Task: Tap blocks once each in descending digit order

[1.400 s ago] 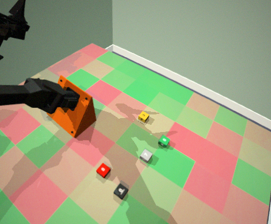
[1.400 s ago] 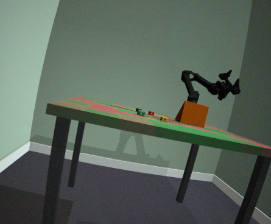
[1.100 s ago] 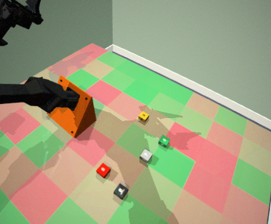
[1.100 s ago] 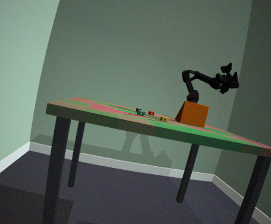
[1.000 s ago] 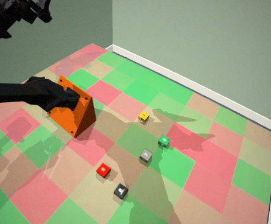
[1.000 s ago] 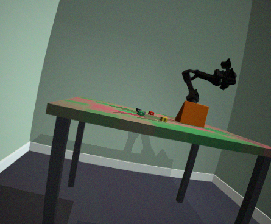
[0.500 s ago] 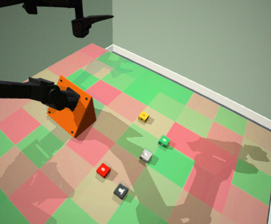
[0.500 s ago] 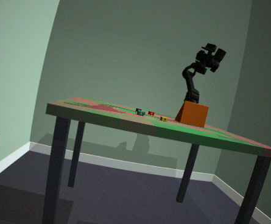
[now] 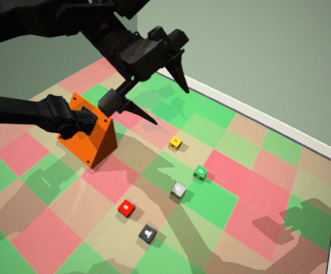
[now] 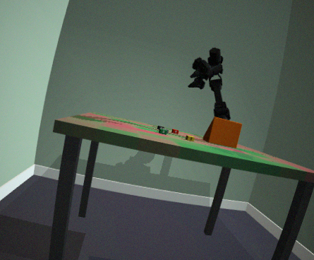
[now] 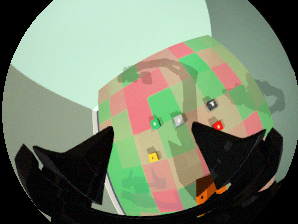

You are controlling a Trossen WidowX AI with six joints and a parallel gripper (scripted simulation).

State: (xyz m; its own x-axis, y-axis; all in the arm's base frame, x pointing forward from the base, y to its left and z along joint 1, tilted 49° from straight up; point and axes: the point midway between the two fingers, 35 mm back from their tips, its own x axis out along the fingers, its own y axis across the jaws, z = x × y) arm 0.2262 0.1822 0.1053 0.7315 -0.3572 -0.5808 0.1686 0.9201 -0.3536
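My gripper [image 9: 172, 108] [image 10: 190, 81] [image 11: 153, 128] is open and empty, high above the table. A yellow block [image 9: 175, 143] [image 10: 190, 138] [image 11: 153, 157] lies nearest the orange base's far side. A green block [image 9: 200, 172] [image 10: 164, 131] [image 11: 155, 123] and a light grey block [image 9: 178, 190] [image 11: 178, 120] lie close together, apart. A red block [image 9: 126, 208] [image 10: 175, 131] [image 11: 217, 126] and a black block [image 9: 148, 234] [image 10: 160, 127] [image 11: 212, 104] lie farther along. Each shows a small pale or dark digit, too blurred to read surely. The grey block is not discernible in the exterior view.
The arm stands on an orange wedge base [image 9: 107, 143] [image 10: 224, 133] at the table's side. The checkered table [image 9: 39, 238] [image 10: 153, 150] is red, green and tan, with arm shadows across it. Its edge shows in the exterior view, with walls beyond.
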